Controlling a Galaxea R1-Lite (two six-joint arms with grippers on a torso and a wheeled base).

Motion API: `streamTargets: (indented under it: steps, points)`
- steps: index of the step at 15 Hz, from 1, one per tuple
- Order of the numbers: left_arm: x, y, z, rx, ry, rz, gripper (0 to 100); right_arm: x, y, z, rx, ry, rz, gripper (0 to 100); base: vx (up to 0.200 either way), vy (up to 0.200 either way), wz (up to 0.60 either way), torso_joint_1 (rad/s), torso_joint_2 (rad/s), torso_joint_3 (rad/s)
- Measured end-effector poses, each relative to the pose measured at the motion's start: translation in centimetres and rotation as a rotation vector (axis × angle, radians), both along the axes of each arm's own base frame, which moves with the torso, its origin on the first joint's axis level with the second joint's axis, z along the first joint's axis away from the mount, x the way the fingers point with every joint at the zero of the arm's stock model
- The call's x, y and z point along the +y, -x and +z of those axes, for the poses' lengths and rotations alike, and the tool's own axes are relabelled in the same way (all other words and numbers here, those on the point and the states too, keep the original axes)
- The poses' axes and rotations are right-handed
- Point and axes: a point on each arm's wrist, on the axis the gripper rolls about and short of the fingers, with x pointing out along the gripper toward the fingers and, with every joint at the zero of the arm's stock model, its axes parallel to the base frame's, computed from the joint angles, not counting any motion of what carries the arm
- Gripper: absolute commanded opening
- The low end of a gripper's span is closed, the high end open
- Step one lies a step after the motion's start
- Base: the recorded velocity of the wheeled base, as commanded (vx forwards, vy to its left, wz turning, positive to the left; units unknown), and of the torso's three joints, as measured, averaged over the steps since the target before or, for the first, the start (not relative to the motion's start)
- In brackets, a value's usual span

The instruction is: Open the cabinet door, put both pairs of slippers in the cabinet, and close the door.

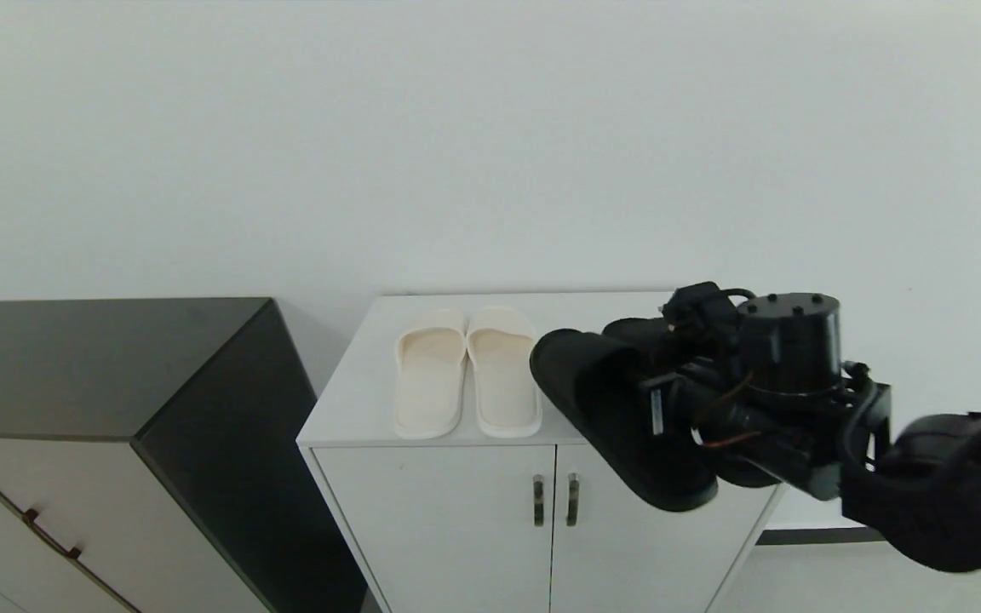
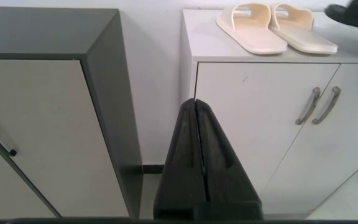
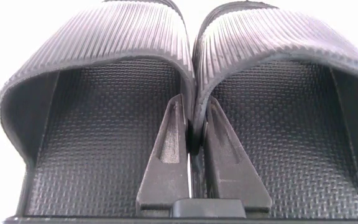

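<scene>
Matt, ribbed rubbery black slippers (image 3: pixel 104 124)

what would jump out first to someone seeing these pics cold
The pair of black ribbed rubber slippers catches the eye first, pinched together by their inner edges in the right gripper and held up by the right side of the white two-door cabinet, whose doors are shut. Next comes the pair of cream slide slippers, lying side by side on that cabinet's top.
</scene>
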Motion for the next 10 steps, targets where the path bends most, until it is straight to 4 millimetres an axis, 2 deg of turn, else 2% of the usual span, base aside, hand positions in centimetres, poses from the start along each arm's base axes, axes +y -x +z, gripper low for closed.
streamTargets:
  steps: [4,5,7,10]
  points:
    - [0.0,0.0,0.0,0.000,0.000,-0.001,0,-2.3,6.7,-0.9,0.096,-0.010,0.290,0,0.000,0.000,0.00,0.000,0.00,0.000]
    - [0.0,0.0,0.0,0.000,-0.001,-0.001,0,-2.7,7.6,-1.0,0.106,-0.018,0.340,0,-0.200,0.000,0.00,0.002,0.00,0.002]
    - [0.0,0.0,0.0,0.000,0.000,-0.001,0,-3.3,8.7,-1.2,0.120,-0.024,0.400,0,-0.200,0.000,0.00,0.005,0.00,0.005]
    - [0.0,0.0,0.0,0.000,0.001,-0.001,0,-3.7,9.1,-1.2,0.122,-0.031,0.452,0,0.000,0.000,0.00,0.000,0.00,0.000]
